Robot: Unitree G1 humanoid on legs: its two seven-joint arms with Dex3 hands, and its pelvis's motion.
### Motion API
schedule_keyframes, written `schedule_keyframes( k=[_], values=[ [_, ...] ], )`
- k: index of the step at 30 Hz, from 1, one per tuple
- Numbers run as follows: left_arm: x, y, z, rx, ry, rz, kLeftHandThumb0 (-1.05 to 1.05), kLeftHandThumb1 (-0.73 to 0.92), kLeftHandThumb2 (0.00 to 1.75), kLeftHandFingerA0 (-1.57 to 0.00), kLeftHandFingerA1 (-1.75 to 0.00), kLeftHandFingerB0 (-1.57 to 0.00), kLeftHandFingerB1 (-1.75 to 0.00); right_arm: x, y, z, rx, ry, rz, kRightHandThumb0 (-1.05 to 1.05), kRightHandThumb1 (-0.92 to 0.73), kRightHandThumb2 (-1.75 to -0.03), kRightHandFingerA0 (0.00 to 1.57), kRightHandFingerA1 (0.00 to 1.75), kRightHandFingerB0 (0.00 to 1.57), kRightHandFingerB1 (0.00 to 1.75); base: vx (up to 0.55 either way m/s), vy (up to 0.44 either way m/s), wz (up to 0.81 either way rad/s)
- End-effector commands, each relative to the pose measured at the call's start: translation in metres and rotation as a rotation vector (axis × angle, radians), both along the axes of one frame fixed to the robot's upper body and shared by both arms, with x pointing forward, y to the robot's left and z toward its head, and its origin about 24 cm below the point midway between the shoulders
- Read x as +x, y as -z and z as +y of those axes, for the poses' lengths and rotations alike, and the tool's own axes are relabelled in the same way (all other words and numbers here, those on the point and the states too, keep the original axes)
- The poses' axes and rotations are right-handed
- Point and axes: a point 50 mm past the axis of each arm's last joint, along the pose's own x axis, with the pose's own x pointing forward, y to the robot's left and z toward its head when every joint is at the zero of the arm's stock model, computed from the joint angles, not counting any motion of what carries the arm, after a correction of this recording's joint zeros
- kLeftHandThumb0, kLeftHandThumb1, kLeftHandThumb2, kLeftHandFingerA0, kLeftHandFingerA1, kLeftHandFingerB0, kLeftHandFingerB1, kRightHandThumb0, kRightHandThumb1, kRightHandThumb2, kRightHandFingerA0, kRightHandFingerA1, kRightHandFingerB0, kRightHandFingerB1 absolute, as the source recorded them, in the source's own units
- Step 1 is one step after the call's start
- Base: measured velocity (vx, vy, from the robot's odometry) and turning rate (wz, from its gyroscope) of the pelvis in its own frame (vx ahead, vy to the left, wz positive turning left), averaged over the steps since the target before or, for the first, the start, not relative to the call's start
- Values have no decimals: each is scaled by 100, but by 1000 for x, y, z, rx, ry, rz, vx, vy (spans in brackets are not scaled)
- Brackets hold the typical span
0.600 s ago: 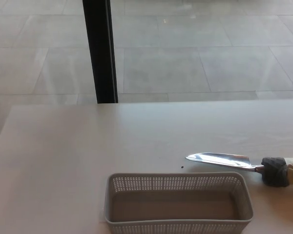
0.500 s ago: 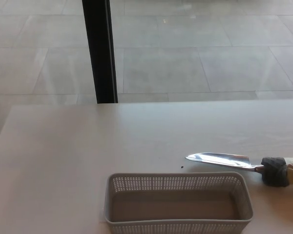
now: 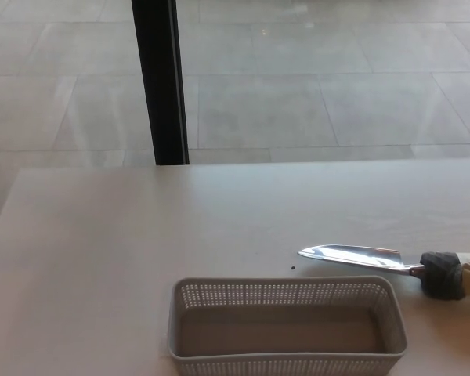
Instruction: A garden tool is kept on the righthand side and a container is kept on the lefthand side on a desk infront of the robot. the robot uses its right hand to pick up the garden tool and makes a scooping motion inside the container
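Head view looks down on a pale, matte desk top (image 3: 141, 235) whose far edge runs straight across the picture, with a grey tiled floor (image 3: 313, 86) beyond it and a black upright post (image 3: 161, 78) rising just behind that edge on the left. Most of the desk surface lies bare, leaving wide room to the left of and beyond the objects. A grey rectangular plastic basket with perforated walls (image 3: 287, 296) sits at the near edge of the picture, its lower rim cut off by the frame, its inside showing only a plain bottom. Just beyond its far right corner lies a garden trowel with a shiny pointed metal blade, a black collar and a pale handle (image 3: 360, 256), flat on the desk, tip pointing left, the handle running out of the picture at the right. A tiny dark speck (image 3: 294, 269) lies between blade tip and basket. No writing or label can be read anywhere. Neither robot hand shows, so their state and distance from the trowel cannot be told.
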Motion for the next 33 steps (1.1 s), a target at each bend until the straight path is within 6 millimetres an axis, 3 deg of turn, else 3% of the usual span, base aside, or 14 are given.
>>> schedule_keyframes(
  k=[1,2,7,8,10,11,12,16,19,20,22,23,27,33],
  values=[
    [-3,-6,7,2,-4,-19,-35,-49,130,-104,-126,-92,-118,35,-84,-10,-156,-48,-197,-103,-70,-73,0,94,0,58,0,0,0],
    [-2,-6,7,3,-4,-23,-39,-46,128,-99,-126,-90,-116,42,-94,-8,-187,-82,-210,-104,-67,-107,9,81,0,48,0,0,0],
    [-2,-6,8,0,-5,-21,-47,-45,136,-97,-129,-91,-118,78,-146,20,-348,-279,-258,-104,-65,-107,5,77,0,58,0,0,0],
    [-2,-6,7,3,2,-16,-46,-40,133,-97,-125,-88,-116,84,-153,26,-380,-315,-268,-44,-26,-96,8,61,5,57,0,0,0],
    [-2,-6,8,5,7,-13,-48,-43,134,-100,-126,-90,-117,90,-161,34,-418,-372,-267,-44,-26,-96,6,60,4,56,0,0,0],
    [-4,-5,6,9,15,-7,-14,-31,76,-111,-110,-99,-103,103,-173,49,-467,-459,-206,-101,-75,-63,0,75,6,58,0,0,0],
    [-4,-5,6,5,14,-10,-46,-43,130,-95,-127,-88,-116,109,-178,57,-508,-498,-168,-104,-65,-80,0,68,7,52,0,0,0],
    [-4,-6,7,-19,-11,-38,-34,-48,128,-106,-123,-93,-116,129,-190,93,-671,-652,2,-97,-67,-105,0,26,7,27,0,0,0],
    [-6,-5,6,-6,3,-23,-56,-38,123,-97,-123,-85,-112,138,-187,106,-719,-711,35,-101,-71,-107,0,8,11,12,0,0,0],
    [-7,-5,7,-2,-2,-21,-44,-44,128,-96,-128,-88,-118,139,-185,109,-723,-729,41,-87,-82,-65,0,8,1,26,0,0,0],
    [-7,-6,7,-1,-6,-21,-64,-35,124,-94,-123,-87,-112,147,-178,122,-752,-827,65,-81,-82,-66,0,5,0,23,0,0,0],
    [-6,-6,8,-11,-12,-28,-43,-44,122,-103,-117,-92,-108,153,-172,134,-781,-923,99,-100,-68,-104,0,6,12,14,0,0,0],
    [-5,-6,8,-24,-38,-43,-25,-49,124,-94,-124,-92,-112,164,-159,161,-880,-1087,204,-93,-64,-102,0,13,11,17,0,0,0],
    [-8,-6,8,-4,-8,-23,-44,-43,125,-85,-130,-83,-118,183,-121,178,-941,-1232,417,-94,-64,-102,0,9,11,17,0,0,0]
  ],
)
